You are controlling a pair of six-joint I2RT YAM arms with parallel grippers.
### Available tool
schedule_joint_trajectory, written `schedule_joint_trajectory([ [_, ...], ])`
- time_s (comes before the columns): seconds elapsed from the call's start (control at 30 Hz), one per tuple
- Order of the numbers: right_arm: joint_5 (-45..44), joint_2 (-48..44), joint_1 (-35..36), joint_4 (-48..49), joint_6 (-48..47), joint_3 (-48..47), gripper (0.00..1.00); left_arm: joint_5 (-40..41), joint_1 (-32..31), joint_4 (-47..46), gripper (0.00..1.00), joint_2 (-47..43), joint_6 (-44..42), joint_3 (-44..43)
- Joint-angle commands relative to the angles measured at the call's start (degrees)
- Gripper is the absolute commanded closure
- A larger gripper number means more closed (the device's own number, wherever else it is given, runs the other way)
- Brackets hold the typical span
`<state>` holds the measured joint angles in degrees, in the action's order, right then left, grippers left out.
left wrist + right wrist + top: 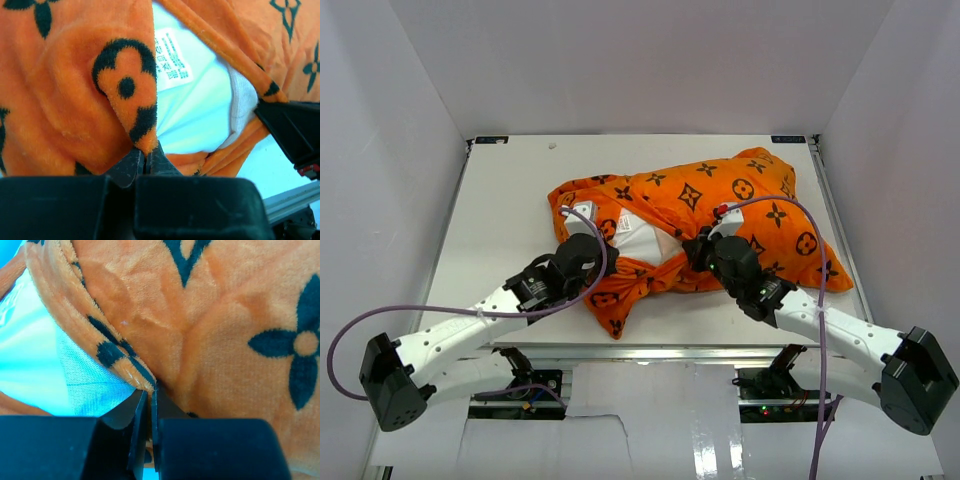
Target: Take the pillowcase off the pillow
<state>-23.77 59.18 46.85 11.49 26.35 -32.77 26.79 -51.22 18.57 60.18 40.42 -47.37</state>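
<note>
The white tag [170, 59] on the pillow [200, 115] carries dark print (too blurred to read).

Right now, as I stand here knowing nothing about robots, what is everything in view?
pillowcase: one, orange with black motifs, bunched around the pillow mid-table
pillow: one, white, showing through the pillowcase's opening
label: one, white with printed text, on the exposed pillow
table: one, white, under everything
cables: two, purple, looping along the arms
left gripper: one, black, shut on a pillowcase fold
right gripper: one, black, shut on the pillowcase's hem
</note>
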Motion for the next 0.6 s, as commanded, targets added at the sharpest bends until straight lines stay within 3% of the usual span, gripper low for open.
schedule_joint_trajectory([
  [0.0, -3.93, 0.33, -2.82, -0.42, -1.47, -0.19, 0.92, 2.24, 1.56, 0.08, 1.0, -3.93, -3.68, 2.99],
  [0.03, -3.13, 0.32, -2.82, 0.63, -1.56, -0.18, 0.92, -0.57, 1.65, -1.24, 0.97, -3.41, -4.3, 2.29],
  [0.07, -2.17, 0.15, -2.73, 0.99, -1.56, -0.1, 0.92, -1.46, 1.65, -1.25, 0.82, -2.71, -4.56, 1.42],
  [0.1, -0.68, 0.06, -2.73, 1.17, -1.39, -0.27, 0.92, -1.73, 1.65, -0.03, 0.57, -0.44, -5.26, 0.28],
  [0.13, 0.38, -0.29, -2.64, 1.17, -1.3, -0.27, 0.92, -1.39, 1.65, 1.11, 0.48, 0.8, -5.09, -2.43],
  [0.33, 0.74, -2.4, -2.29, 1.17, -1.3, 0.52, 0.92, 0.99, 1.65, 5.08, 0.45, 8.62, -4.74, -8.43],
  [0.43, 0.74, -3.1, -2.2, 1.08, -1.3, 1.04, 0.92, 0.11, 1.65, 4.99, 0.49, 11.26, -4.48, -9.66],
  [0.5, 0.74, -3.54, -2.2, 0.91, -1.47, 1.13, 0.92, -0.85, 1.65, 6.12, 0.71, 13.2, -4.48, -11.33],
  [0.53, 0.39, -3.63, -2.2, 0.82, -1.48, 1.05, 0.92, -1.21, 1.65, 6.65, 1.0, 13.29, -3.78, -11.68],
  [0.57, -0.48, -3.63, -2.2, 0.73, -1.74, 0.78, 0.92, -2.17, 1.56, 7.44, 1.0, 12.42, -3.43, -12.38],
])
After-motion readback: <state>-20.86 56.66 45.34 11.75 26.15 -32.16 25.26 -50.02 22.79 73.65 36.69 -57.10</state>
